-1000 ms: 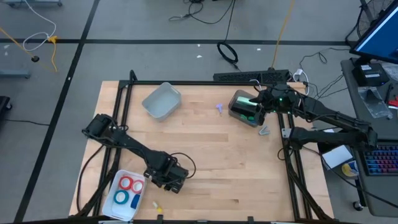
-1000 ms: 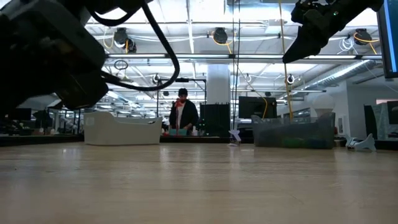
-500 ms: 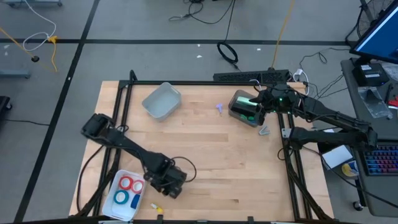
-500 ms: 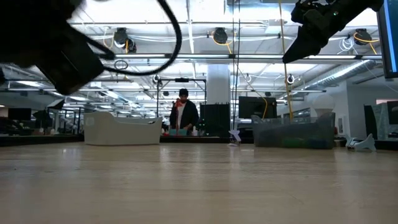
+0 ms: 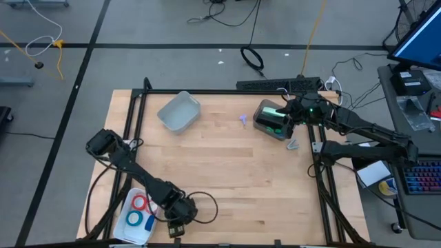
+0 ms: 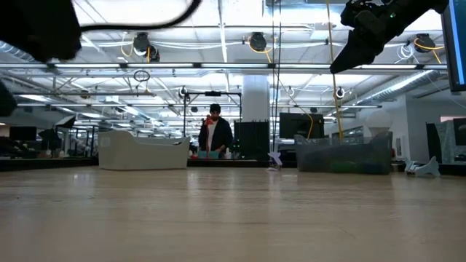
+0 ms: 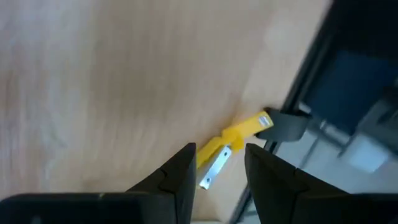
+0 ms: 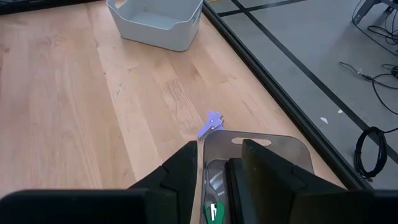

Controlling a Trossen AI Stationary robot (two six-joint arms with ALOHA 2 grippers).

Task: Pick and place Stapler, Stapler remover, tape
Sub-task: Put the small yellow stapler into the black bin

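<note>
My left gripper (image 7: 219, 171), part open and empty, hovers over one yellow stapler remover (image 7: 231, 142) at the near edge (black frame (image 7: 287, 122) just beside); right gripper (image 8: 217, 180) likewise above the clear bin (image 8: 258, 149).

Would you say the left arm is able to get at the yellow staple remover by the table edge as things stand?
Probably yes: the left gripper hangs right over the yellow staple remover, fingers apart either side, nothing between.

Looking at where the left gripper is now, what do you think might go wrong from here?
The yellow staple remover lies right at the table's near edge beside the black frame; the left gripper, fingers open around it, might nudge it off or hit the frame. The white tray of tape rolls sits close by and could be bumped.
</note>
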